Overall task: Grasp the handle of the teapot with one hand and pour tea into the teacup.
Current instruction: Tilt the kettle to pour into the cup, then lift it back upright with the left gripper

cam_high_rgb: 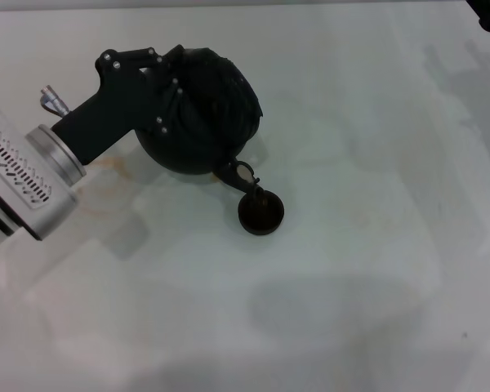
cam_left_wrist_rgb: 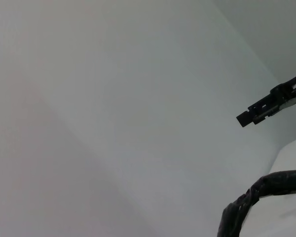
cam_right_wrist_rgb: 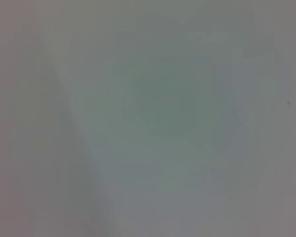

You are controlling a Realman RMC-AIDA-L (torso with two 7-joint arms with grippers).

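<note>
Your left gripper (cam_high_rgb: 167, 94) reaches in from the left, clenched on the teapot (cam_high_rgb: 204, 114), which is tipped with its spout right over the cup (cam_high_rgb: 260, 212) at mid-table (cam_high_rgb: 376, 245). Your right gripper just shows at the top right corner.

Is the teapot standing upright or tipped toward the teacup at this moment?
Tipped. In the head view the teapot, held by the left gripper, leans with its spout down over the teacup.

text: none legible | labels: none | brands: none | numbers: none | signs: none
</note>
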